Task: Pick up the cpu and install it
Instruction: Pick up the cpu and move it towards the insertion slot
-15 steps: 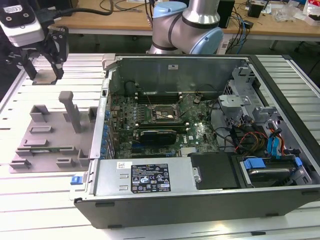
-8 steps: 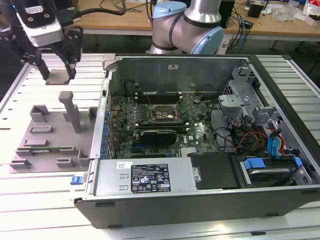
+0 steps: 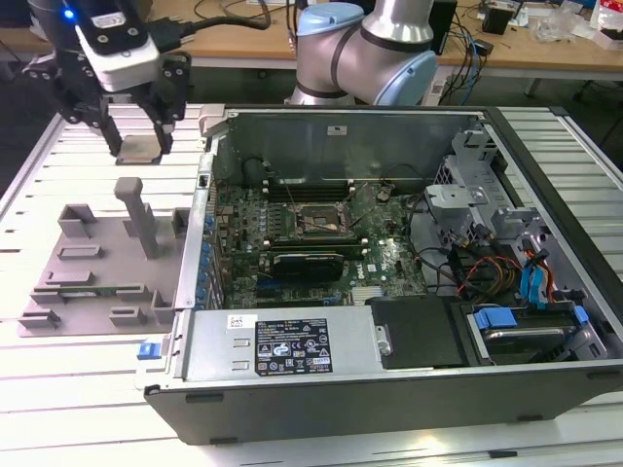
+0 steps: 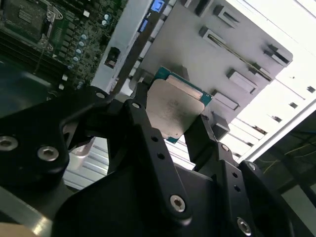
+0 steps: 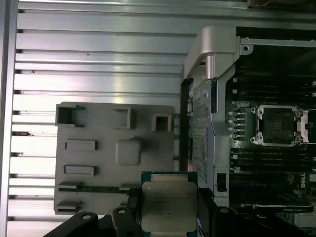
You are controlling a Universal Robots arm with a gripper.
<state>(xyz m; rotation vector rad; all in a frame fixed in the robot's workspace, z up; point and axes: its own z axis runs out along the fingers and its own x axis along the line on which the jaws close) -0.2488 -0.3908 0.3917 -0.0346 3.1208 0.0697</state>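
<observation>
We see the black two-finger gripper (image 3: 137, 139) clenched on the small flat square cpu with a pale silvery metal top (image 5: 168, 205). Its fingers (image 4: 142, 122) press on two opposite edges of the chip, and in both wrist views the metal top faces the camera.

In the exterior view the chip hangs in the air on the exterior view's left, outside the open dark desktop computer case (image 3: 341, 136). It is over the silvery slatted metal table (image 3: 58, 389) and near the grey plastic tray with moulded holders (image 3: 97, 263), but it touches neither of them.

The dark square socket with a metal bracket (image 3: 316, 222) sits on the green motherboard inside the case, well apart from the chip. In the first wrist view its middle looks dark and empty.

We judge that the picking up is done, because the chip is held clear of the tray. The installing is not yet done: the chip is not over the socket, and nothing is seated in it.
</observation>
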